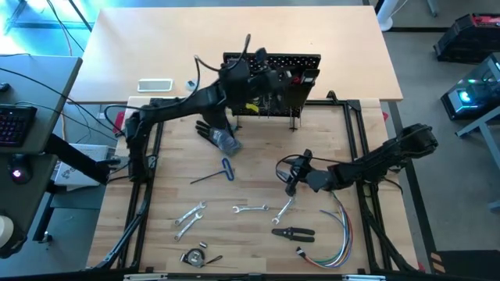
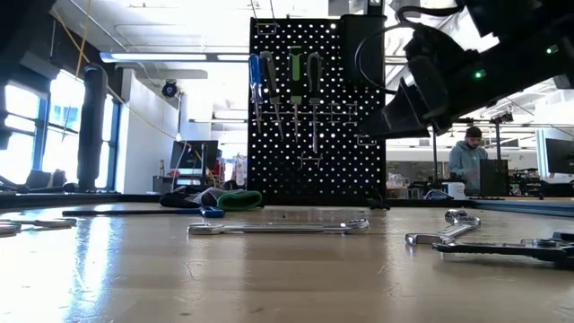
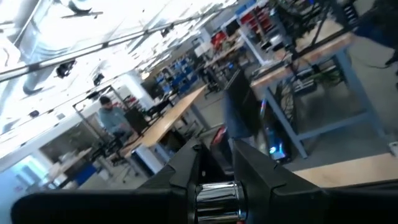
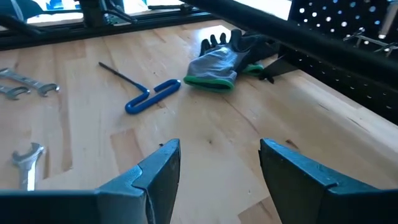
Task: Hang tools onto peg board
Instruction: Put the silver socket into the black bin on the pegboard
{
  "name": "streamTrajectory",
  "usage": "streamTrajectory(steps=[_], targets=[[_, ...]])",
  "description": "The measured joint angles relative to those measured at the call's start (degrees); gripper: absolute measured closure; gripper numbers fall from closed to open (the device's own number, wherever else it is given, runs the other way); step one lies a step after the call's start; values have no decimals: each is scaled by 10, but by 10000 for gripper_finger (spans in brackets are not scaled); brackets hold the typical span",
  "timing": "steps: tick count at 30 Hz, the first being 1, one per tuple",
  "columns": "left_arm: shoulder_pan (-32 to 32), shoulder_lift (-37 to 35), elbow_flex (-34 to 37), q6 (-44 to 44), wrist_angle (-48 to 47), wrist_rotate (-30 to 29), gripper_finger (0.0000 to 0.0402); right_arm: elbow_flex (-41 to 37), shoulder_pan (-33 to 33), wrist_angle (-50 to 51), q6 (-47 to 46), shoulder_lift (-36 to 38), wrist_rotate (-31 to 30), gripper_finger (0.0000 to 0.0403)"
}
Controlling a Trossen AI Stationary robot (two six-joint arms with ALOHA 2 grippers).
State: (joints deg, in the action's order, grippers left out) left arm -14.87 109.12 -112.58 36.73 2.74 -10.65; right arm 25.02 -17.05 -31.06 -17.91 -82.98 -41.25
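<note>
The black peg board [image 1: 301,64] stands at the table's far middle; in the low view [image 2: 341,152] blue, green and grey-handled tools hang on it. My left gripper [image 1: 262,78] is up at the board's right part, shut on a shiny silver tool [image 3: 217,199]. My right gripper [image 1: 293,186] is open and empty, hovering above the table just beyond a silver wrench [image 1: 285,207]. A blue-handled hex key [image 1: 226,170], three more wrenches [image 1: 190,212] [image 1: 250,208] and pliers [image 1: 293,232] lie flat on the table. My left gripper has a round chrome part of a tool [image 3: 217,194] pinched between its two fingers [image 3: 186,171]. The wrist view looks along the fingers, so which tool it is and how it hangs cannot be told.
A black and grey glove [image 1: 219,136] lies in front of the board's left leg, and a bundle of coloured wires [image 1: 337,234] at the near right. A small round tool [image 1: 195,256] sits by the near edge. A person [image 2: 468,157] stands far behind the table.
</note>
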Motion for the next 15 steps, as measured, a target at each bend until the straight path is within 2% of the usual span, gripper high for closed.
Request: streamTrajectory(steps=[4,15], targets=[[-9,21,-20,4,-6,-25,333,0,-8,1,0,0,2,191],[-29,40,-21,-3,-20,-36,333,0,-11,0,0,0,8,191]])
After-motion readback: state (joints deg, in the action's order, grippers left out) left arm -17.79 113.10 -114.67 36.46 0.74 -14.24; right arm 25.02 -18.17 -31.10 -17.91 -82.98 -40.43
